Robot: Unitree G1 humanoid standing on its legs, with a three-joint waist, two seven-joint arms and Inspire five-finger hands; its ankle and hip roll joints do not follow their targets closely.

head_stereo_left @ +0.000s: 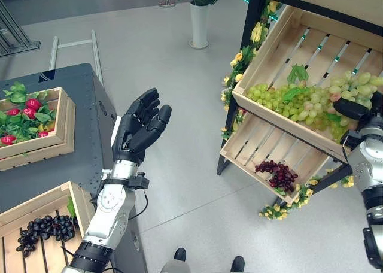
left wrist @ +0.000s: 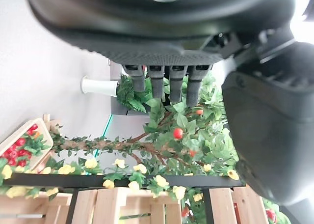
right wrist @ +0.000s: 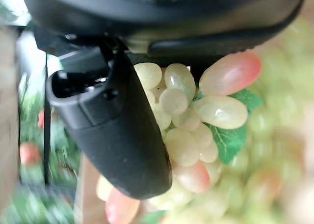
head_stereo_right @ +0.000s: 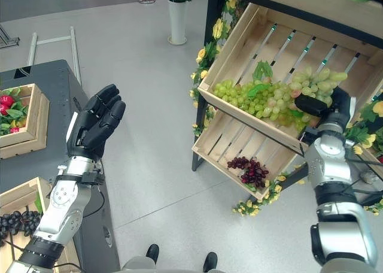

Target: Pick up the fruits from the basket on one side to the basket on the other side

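Observation:
A heap of green grapes (head_stereo_left: 293, 102) lies in the upper slanted wooden crate (head_stereo_left: 281, 122) of the rack on the right. My right hand (head_stereo_right: 328, 108) is down among them at the crate's right end. In the right wrist view its thumb (right wrist: 113, 121) presses a green-and-pink grape bunch (right wrist: 186, 121) against the palm. A dark purple grape bunch (head_stereo_left: 278, 174) rests in the lower crate (head_stereo_left: 239, 147). My left hand (head_stereo_left: 137, 129) is raised over the floor between table and rack, open, fingers (left wrist: 167, 81) straight and empty.
On the dark table (head_stereo_left: 84, 141) at the left stand a crate of red fruit and leaves (head_stereo_left: 30, 114) and a nearer crate (head_stereo_left: 36, 213) holding black grapes (head_stereo_left: 48, 228). Yellow flower garlands (head_stereo_left: 239, 63) trim the rack. A potted plant (head_stereo_left: 199, 15) stands on the floor behind.

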